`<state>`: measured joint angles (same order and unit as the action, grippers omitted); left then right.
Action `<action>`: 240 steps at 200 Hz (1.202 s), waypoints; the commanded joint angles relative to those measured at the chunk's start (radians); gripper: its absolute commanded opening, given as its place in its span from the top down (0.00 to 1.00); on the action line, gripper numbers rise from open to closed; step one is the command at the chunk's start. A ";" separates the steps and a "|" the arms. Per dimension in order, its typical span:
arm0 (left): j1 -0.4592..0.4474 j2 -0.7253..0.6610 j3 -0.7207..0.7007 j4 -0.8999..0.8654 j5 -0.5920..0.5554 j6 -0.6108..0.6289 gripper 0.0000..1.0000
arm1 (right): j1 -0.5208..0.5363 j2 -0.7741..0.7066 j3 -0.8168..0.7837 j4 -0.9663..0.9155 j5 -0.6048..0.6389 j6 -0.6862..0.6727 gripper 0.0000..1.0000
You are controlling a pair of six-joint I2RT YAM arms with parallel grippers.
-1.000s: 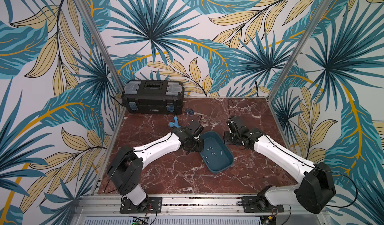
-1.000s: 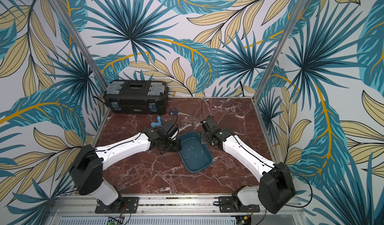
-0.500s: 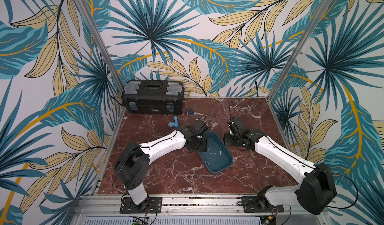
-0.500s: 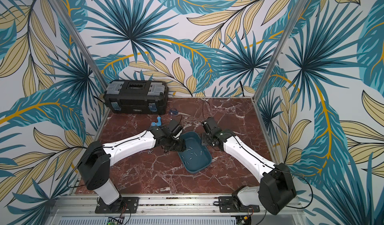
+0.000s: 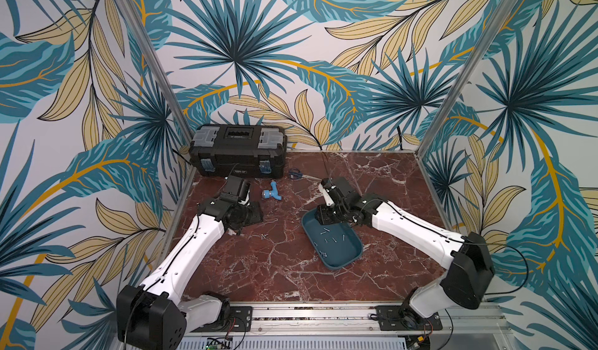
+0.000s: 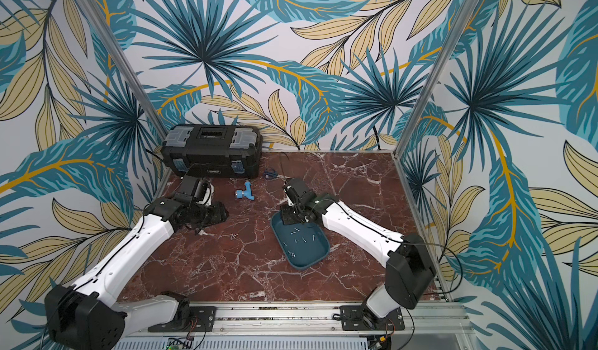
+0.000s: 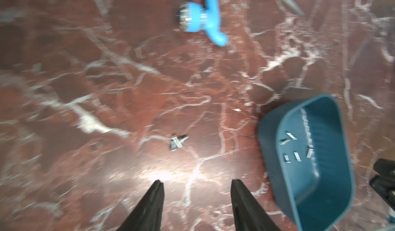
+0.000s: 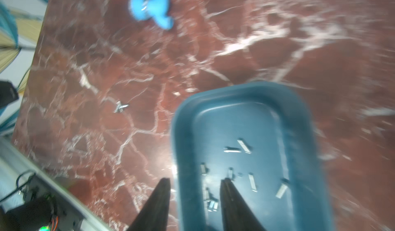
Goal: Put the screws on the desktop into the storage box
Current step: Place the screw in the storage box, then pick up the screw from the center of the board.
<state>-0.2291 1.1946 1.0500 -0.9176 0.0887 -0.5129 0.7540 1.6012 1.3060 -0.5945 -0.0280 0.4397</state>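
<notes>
Red-brown marble pattern w/ white veins: the desktop (image 5: pixel 372 186) is hard, flat and glossy, so small parts will probably skate on it. At the back stands a black toolbox (image 5: pixel 238 149) w/ grey latches, closed, not part of the job.

Next the storage box (image 5: pixel 338 264), a shallow dark teal plastic tray w/ rounded corners and smooth sloped walls. It lies right of centre and looks light enough to slide if nudged. Most of the screws (image 5: pixel 326 235) lie scattered on its floor.

Over the box's back end hangs the right gripper (image 8: pixel 195 181), jaws moderately apart, one finger outside the wall and one inside. Can't tell if either touches the rim; nothing visibly clamped. Low over bare desktop, the left gripper (image 7: pixel 195 183) has its jaws apart and empty.

A blue plastic pipe fitting (image 5: pixel 271 194) and blue-handled scissors (image 5: pixel 296 174) lie toward the back, apart from the box.

Smallest is a crossed cluster of screws on the desktop in the left wrist view, between left gripper and box.

Judgement: stiff metal, near weightless, round-shanked, slippery — apt to roll or flick out of a pinch. Best pinched across the shank w/ fingertips right down at the surface; tangled ones may lift together, then drop.
</notes>
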 commanded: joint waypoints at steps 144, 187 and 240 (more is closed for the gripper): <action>0.134 -0.138 -0.054 -0.089 -0.101 0.149 0.44 | 0.215 0.695 0.562 -0.082 -0.041 -0.472 0.58; 0.137 -0.136 -0.054 -0.091 -0.090 0.152 0.44 | 0.229 0.733 0.587 -0.091 0.013 -0.574 0.57; 0.137 -0.136 -0.054 -0.092 -0.089 0.152 0.44 | 0.232 0.816 0.651 -0.112 0.055 -0.616 0.58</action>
<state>-0.1020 1.0603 1.0267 -1.0210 -0.0067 -0.3725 0.9821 2.3604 1.9305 -0.6682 -0.0101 -0.1387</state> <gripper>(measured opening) 0.558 0.428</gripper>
